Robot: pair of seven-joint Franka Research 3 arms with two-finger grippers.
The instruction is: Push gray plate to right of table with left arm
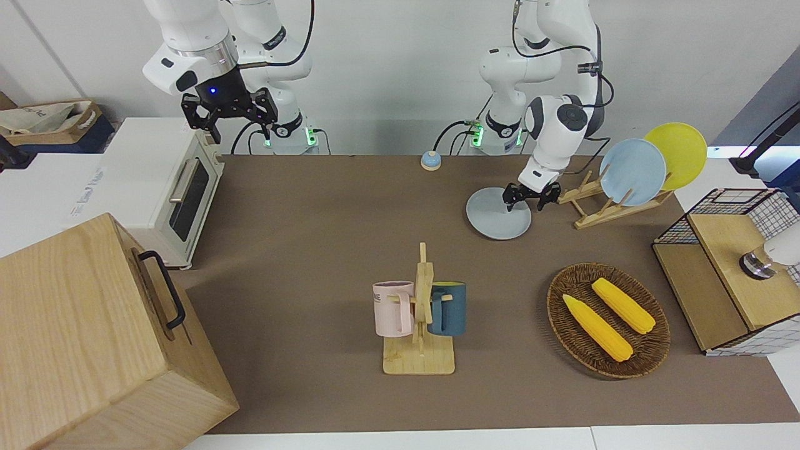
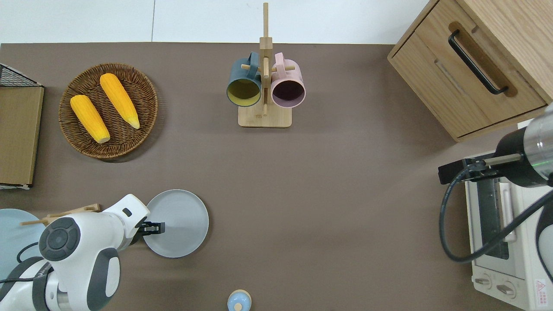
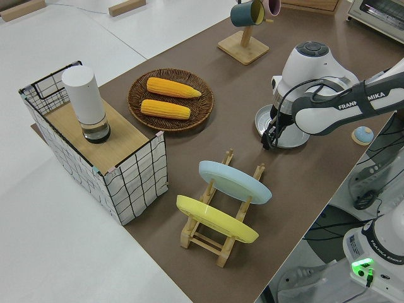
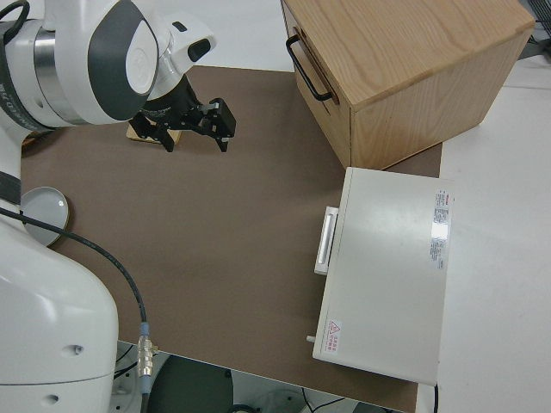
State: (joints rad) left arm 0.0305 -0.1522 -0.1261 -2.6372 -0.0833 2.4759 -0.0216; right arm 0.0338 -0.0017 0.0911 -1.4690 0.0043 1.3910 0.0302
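On the left arm, "FRANKA" lettering, pincer over gray plate

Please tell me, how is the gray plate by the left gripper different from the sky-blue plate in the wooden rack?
The pale bluish-gray round plate lies flat on the brown table; the sky-blue round plate stands tilted on edge in the wooden slatted rack. The gray one is duller in colour, the blue one brighter. The left gripper is over the gray plate's rim; nothing is at the blue plate. Both are round, plain and shallow.
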